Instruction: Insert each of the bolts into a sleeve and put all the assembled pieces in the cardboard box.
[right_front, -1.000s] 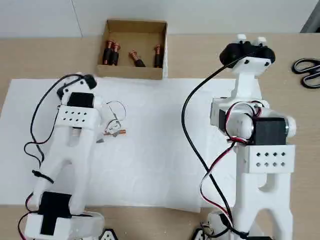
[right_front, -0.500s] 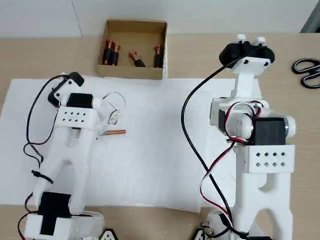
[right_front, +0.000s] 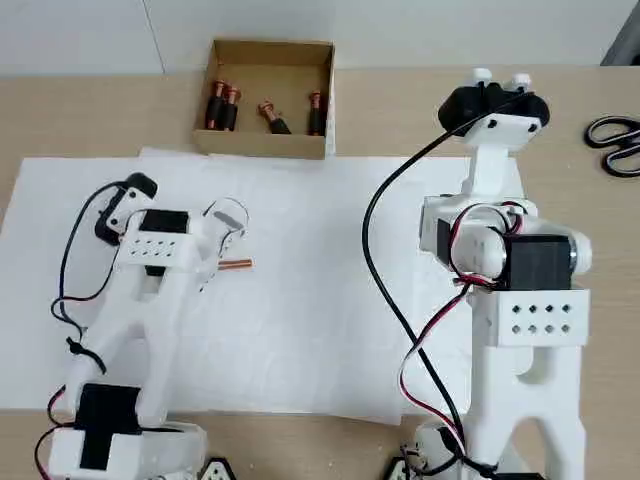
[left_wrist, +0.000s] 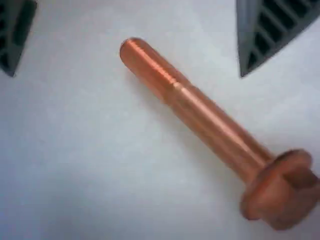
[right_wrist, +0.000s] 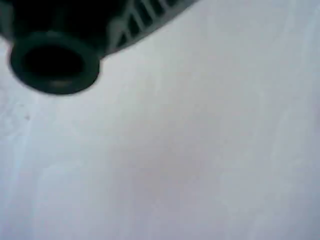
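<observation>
1. Wooden table (right_front: 60, 110) lay under everything, with a white paper (right_front: 300, 340) covering most of its middle.
2. Right arm (right_front: 520, 290) stood at 3 o'clock on the paper, and the left arm (right_front: 150, 290) stood at 9 o'clock, bent low over the sheet.
3. Box (right_front: 260, 143) sat at 11 o'clock on the table, just beyond the paper's far edge, with four assembled pieces (right_front: 222, 105) already inside.
4. Scissors (right_front: 615, 140) lay at 2 o'clock, well apart from the work.
5. Left claw (left_wrist: 127, 70) was spread wide, one finger on each side of the bolt (left_wrist: 200, 125) and neither touching it.
6. Right claw (right_wrist: 100, 25) appeared to be closed on a dark sleeve (right_wrist: 55, 67), held above the paper with its open mouth showing.
7. That bolt (right_front: 237, 264) lay flat on the paper at 9 o'clock, with its plain end towards 3 o'clock.
8. Likely risks:
   - The round shank could roll aside as the fingers closed, leaving a skewed grip or none.
   - A pinch near the plain end would leave too little shank free to enter the sleeve.
   - A tilted bolt could jam at the sleeve mouth and push the sleeve out of the right claw.
   - The fingers might catch and wrinkle the paper.
</observation>
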